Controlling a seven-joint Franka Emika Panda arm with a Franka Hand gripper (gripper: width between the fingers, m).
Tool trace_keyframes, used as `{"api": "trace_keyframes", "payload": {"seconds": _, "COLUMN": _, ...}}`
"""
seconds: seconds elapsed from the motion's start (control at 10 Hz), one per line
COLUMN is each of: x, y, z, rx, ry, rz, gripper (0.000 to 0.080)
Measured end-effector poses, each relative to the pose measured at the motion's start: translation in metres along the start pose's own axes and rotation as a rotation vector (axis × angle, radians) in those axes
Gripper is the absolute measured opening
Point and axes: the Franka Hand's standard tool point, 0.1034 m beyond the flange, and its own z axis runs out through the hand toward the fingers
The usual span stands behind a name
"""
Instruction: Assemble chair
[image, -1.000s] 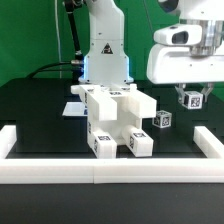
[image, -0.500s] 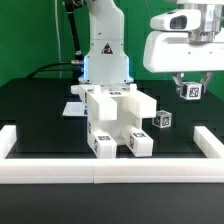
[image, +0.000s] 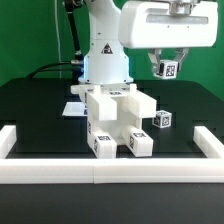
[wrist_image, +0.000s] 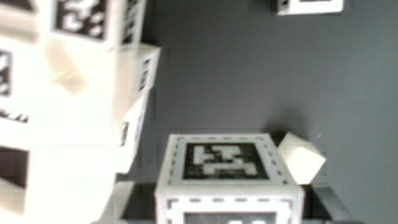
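- Desk (image: 35, 112): black, fenced by a white rail (image: 110, 172) along the near edge and both sides.
- Arm (image: 165, 30): raised high, toward the exterior view's right of the chair.
- Chair (image: 112, 122): mid-desk, a blocky white stack of several tagged parts already joined. I judge it past halfway, not finished.
- Fingers (image: 158, 66): clamped on 1 small tagged block (image: 167, 70), held well clear of the desk, above and apart from the chair.
- Cube (image: 163, 120): 1 loose tagged part on the desk, just beside the chair.
- Left to do, likely: fit the held block, then the cube.
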Motion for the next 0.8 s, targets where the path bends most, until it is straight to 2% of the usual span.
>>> {"api": "trace_keyframes", "payload": {"seconds": 0.1, "x": -0.002, "y": -0.004, "z": 0.004, "rx": -0.001, "ry": 0.002, "rz": 0.008, "gripper": 0.0281}}
{"api": "trace_keyframes", "payload": {"seconds": 0.4, "x": -0.004, "y": -0.003, "z": 0.005, "rx": 0.0, "ry": -0.002, "rz": 0.007, "gripper": 0.0281}}
{"api": "trace_keyframes", "payload": {"seconds": 0.5, "x": -0.007, "y": 0.005, "z": 0.004, "rx": -0.006, "ry": -0.004, "rz": -0.057, "gripper": 0.0281}}
{"api": "trace_keyframes", "payload": {"seconds": 0.7, "x": -0.016, "y": 0.031, "z": 0.002, "rx": -0.006, "ry": -0.005, "rz": -0.097, "gripper": 0.0281}}
{"api": "trace_keyframes", "payload": {"seconds": 0.8, "x": -0.018, "y": 0.038, "z": 0.002, "rx": -0.004, "ry": -0.006, "rz": -0.116, "gripper": 0.0281}}
